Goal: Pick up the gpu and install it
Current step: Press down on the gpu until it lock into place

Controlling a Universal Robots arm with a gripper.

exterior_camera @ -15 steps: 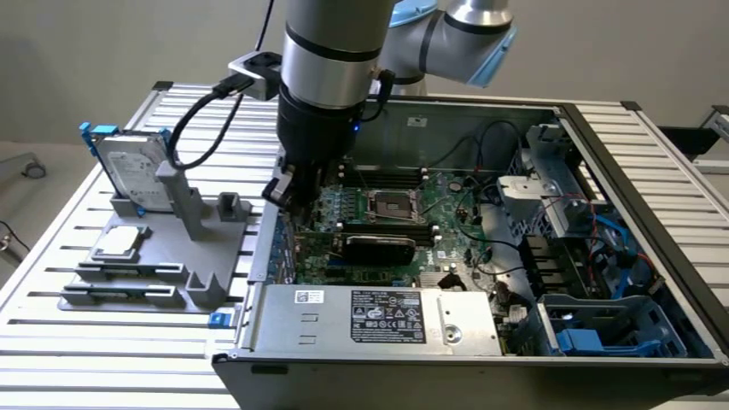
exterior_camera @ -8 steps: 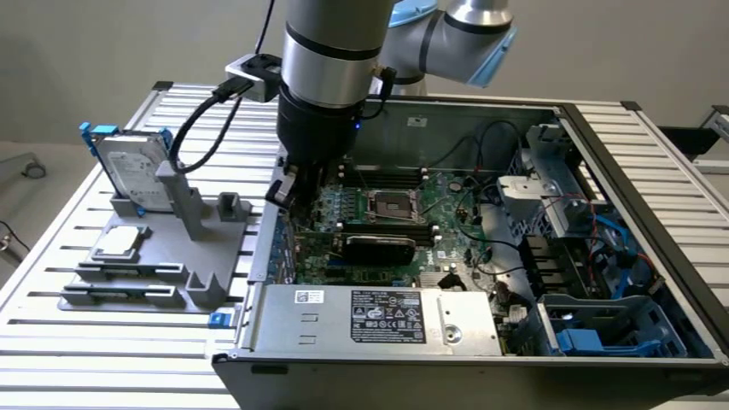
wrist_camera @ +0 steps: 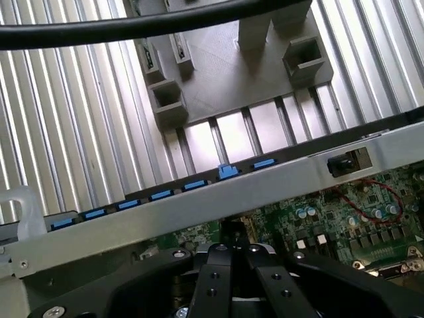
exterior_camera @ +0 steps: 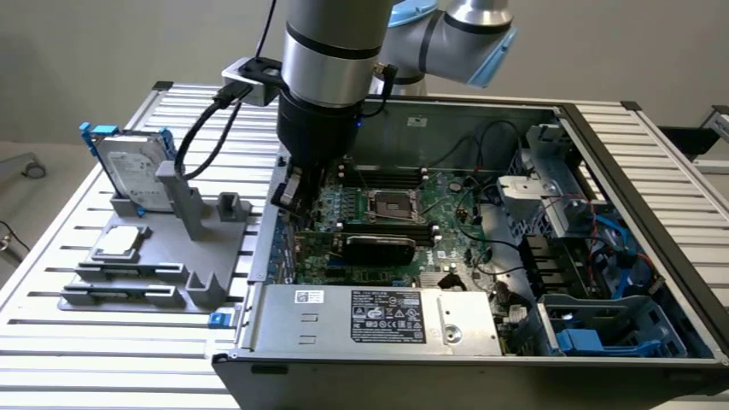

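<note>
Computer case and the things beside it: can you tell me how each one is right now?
Computer case: open, no lid on.
Graphics card: looks upright on the green board inside the case.
Jaws: shut, low inside the case by the card's end; touching or not, cannot tell.
Hard drive: standing upright in the grey stand.
Chip: lying flat on the stand.

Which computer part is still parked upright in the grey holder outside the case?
The silver hard drive in its blue frame stands upright there; the small square processor chip lies flat.
</note>
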